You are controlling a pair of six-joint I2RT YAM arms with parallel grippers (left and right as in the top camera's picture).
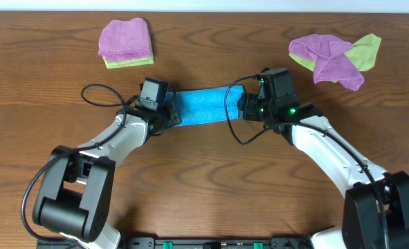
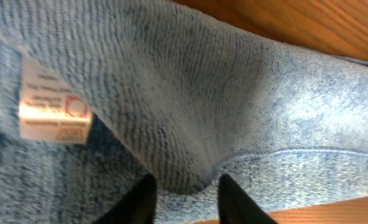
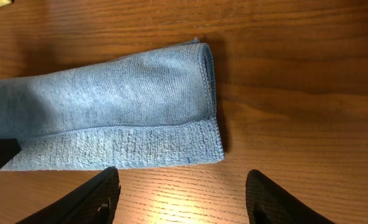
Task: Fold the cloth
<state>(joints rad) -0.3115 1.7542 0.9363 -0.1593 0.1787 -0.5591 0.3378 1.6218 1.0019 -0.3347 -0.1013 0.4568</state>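
Observation:
The cloth (image 1: pixel 204 105) is a sky-blue terry strip, folded long and narrow, lying flat on the wooden table between my two grippers. My left gripper (image 1: pixel 168 115) is at its left end. In the left wrist view the cloth (image 2: pixel 233 93) fills the frame, with a raised ridge just beyond my left gripper (image 2: pixel 185 180), whose fingers stand a little apart over the fabric. A white label (image 2: pixel 53 109) shows on the cloth. My right gripper (image 1: pixel 246 108) is at the right end. In the right wrist view my right gripper (image 3: pixel 182 177) is open over bare wood, just short of the cloth's (image 3: pixel 121 118) hemmed corner.
A folded purple cloth on a light green one (image 1: pixel 126 41) lies at the back left. A loose heap of purple and green cloths (image 1: pixel 335 57) lies at the back right. A black cable (image 1: pixel 97 93) loops beside the left arm.

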